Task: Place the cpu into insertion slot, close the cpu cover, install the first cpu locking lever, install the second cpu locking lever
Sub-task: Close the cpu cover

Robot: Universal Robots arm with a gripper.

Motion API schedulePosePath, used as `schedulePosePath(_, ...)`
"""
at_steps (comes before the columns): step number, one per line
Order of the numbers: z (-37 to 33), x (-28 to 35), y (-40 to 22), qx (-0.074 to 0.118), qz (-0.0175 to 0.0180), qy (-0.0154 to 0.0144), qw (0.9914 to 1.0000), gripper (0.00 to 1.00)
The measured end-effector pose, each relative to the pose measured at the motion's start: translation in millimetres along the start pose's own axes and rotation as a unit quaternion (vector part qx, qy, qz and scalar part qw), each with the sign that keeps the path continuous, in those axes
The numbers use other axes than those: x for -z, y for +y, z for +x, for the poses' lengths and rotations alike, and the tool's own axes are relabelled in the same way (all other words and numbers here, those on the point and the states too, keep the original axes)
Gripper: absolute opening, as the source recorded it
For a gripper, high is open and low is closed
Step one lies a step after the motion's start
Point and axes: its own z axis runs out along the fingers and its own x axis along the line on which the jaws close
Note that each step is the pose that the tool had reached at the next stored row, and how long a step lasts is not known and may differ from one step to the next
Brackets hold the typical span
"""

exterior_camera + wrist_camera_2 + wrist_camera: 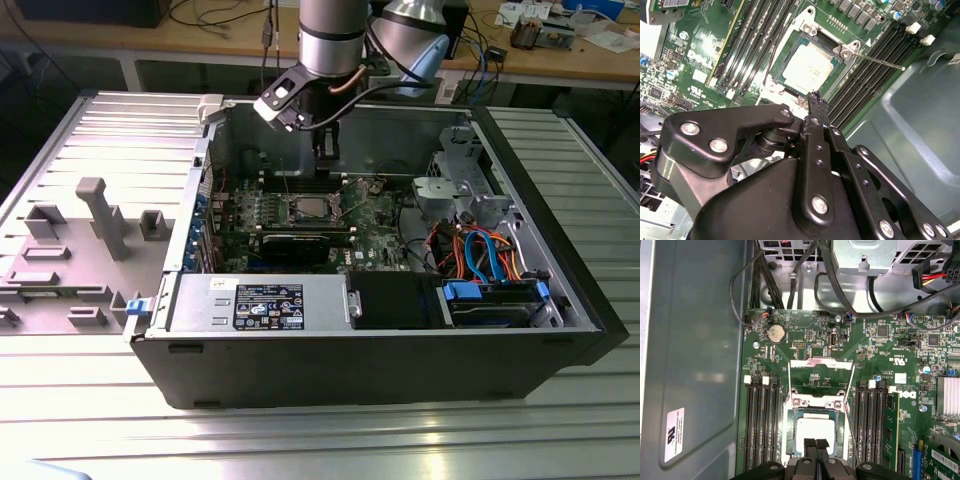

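The cpu (816, 427) (810, 67), a silvery square chip, lies flat in the insertion slot (790, 432) on the green board, which also appears in the exterior view (308, 208). The cpu cover (820, 362) looks tilted up from its hinge edge, its far edge a silvery strip with two thin sides running down to the socket. A thin lever rod (880, 61) sticks out sideways from the socket corner. My gripper (816, 442) (815, 100) (326, 150) hovers just above the cpu's near edge, fingertips pressed together and shut, holding nothing.
Long black memory slots (760, 425) (872, 425) flank the socket. The grey case wall (690, 365) is close on one side. Cables (790, 285) and a metal box lie beyond the board. A drive cage with coloured wires (480, 250) fills the exterior view's right.
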Motion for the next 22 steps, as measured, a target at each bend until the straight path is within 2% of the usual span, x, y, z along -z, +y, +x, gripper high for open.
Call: schedulePosePath(22,-0.7,-0.2,13.9,0.000,0.0000,0.0000,1.00000,0.11)
